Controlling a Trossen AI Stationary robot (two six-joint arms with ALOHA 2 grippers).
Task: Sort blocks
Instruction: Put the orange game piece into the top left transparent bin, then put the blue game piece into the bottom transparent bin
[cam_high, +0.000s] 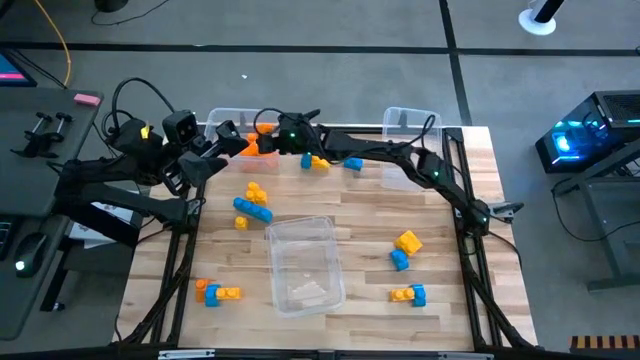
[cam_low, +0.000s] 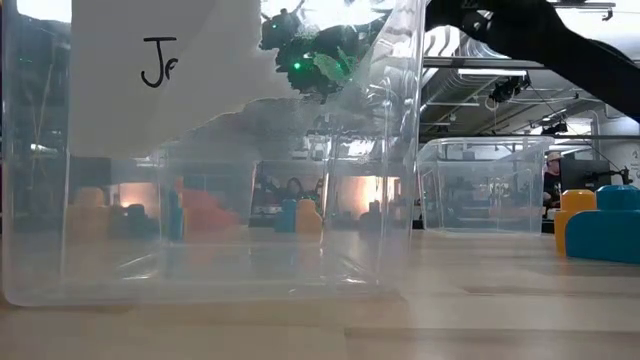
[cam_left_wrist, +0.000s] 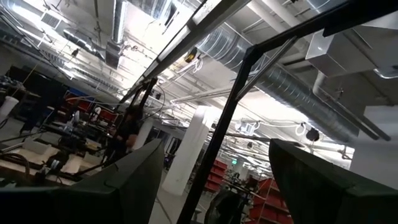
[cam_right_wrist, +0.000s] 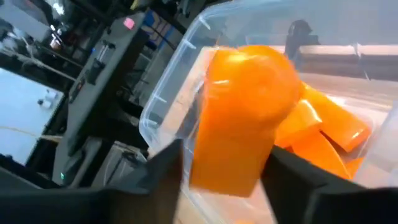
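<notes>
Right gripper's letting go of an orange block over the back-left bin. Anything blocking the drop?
Nothing visible. The right gripper is letting go of the orange block directly above the open clear bin, which already has orange blocks in it. The left gripper is high over the bin's left side.

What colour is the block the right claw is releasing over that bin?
Orange. The block shows best in the right wrist view, between the right gripper's fingers.

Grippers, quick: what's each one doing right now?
Left gripper: open, holding nothing, pointed up at the ceiling.
Right gripper: letting go of an orange block, over the bin of orange blocks at the table's far edge.
</notes>
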